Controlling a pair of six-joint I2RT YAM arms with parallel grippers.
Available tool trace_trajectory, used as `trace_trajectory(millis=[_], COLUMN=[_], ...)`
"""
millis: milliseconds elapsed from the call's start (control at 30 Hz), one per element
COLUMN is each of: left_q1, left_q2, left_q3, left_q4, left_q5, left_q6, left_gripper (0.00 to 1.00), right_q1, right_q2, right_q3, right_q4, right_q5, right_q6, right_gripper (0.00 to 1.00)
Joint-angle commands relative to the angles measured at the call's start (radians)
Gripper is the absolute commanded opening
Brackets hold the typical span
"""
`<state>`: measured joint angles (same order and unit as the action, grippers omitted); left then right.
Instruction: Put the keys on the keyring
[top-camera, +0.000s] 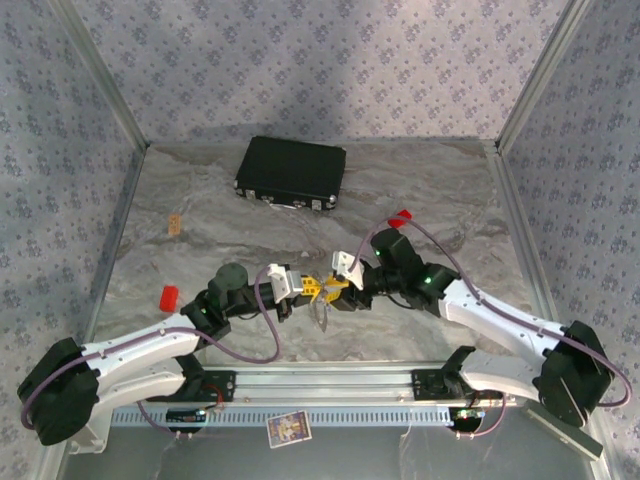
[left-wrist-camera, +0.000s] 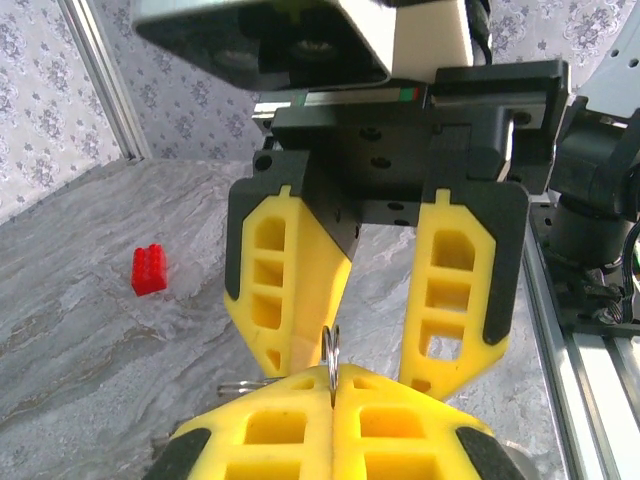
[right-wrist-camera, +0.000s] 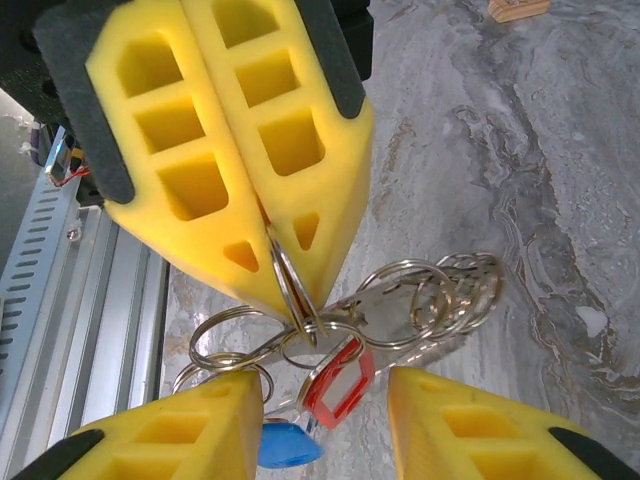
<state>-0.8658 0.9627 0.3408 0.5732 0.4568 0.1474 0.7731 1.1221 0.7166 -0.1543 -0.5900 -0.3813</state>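
left gripper (left-wrist-camera: 333, 388) is clamping shut on the keyring (right-wrist-camera: 287, 272), ring edge-on between its fingertips; right gripper (right-wrist-camera: 325, 400) is standing open, red-headed key (right-wrist-camera: 340, 385) and blue-headed key (right-wrist-camera: 288, 445) hanging between its fingers, just below the left tips

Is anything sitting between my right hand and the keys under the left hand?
Nothing visible does. The red-headed key hangs in the gap between the open fingers of the right hand, the blue-headed key beside it, both below the keyring pinched by the left hand.
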Motion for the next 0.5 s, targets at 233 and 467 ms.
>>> trace_trajectory(millis=[233,467], left_q1=[0.004,0.004], left_q2=[-0.031,-0.037], left_q3=[0.007,0.016], left_q4=[0.079,0.034], left_q5=[0.022,-0.008], left_q6=[-0.011,0.004], left_gripper=[0.0,0.0], right_q1=[0.02,0.019], right_q2=[0.051,0.005], right_q3=[0.001,0.014], right_q4=[0.076,0.021], right_q5=[0.083,0.112], right_q6=[0.012,-0.013], right_gripper=[0.35,0.16])
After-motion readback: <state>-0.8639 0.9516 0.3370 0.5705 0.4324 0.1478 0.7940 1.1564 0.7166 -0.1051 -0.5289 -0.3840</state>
